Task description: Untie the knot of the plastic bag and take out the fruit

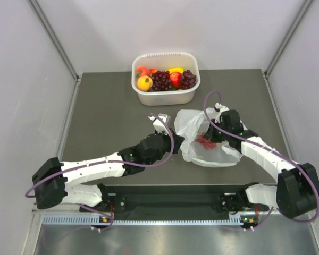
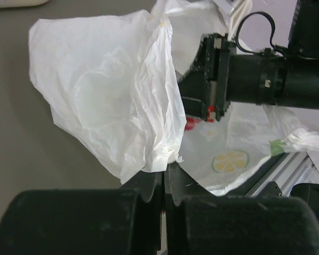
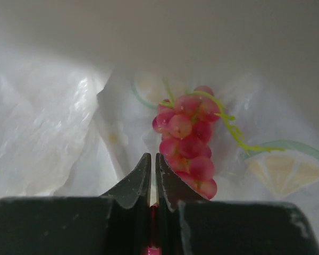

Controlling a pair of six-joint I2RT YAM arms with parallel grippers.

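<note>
My right gripper point(image 3: 153, 159) is inside the mouth of the thin, crinkly, translucent white plastic bag point(image 2: 106, 90), and what matters is where the small bunch of pinkish-red grapes point(image 3: 189, 141) lies from its tips. The bunch is straight ahead and a little to the right. Its long axis runs almost along my line of reach, with the near end just beside my right fingertip and a thin green stem curling off to the right at the far end. These jaws are pressed together. A sliver of red shows low in the slit between them, but I cannot tell whether that is a bit of the bunch or nothing at all. My left gripper point(image 2: 165, 169) is also closed, pinching a fold of the bag's lip at its left side and holding that wall up, so the opening gapes toward my right arm. The right arm is plainly the nearer one to the fruit. I see no knot anywhere on the bag, and I judge the neck to be undone and the job now to be lifting out. The loose film printed with lemon slices point(image 2: 229, 161) crowds both sides of my right fingers and could get nipped along with the grapes. Well beyond the bag on the dark grey table point(image 1: 111, 122) stands a rigid white plastic tub point(image 1: 165, 98) holding dark grapes, red and orange round fruit and something yellow. Nothing lies between the bag and the tub.
</note>
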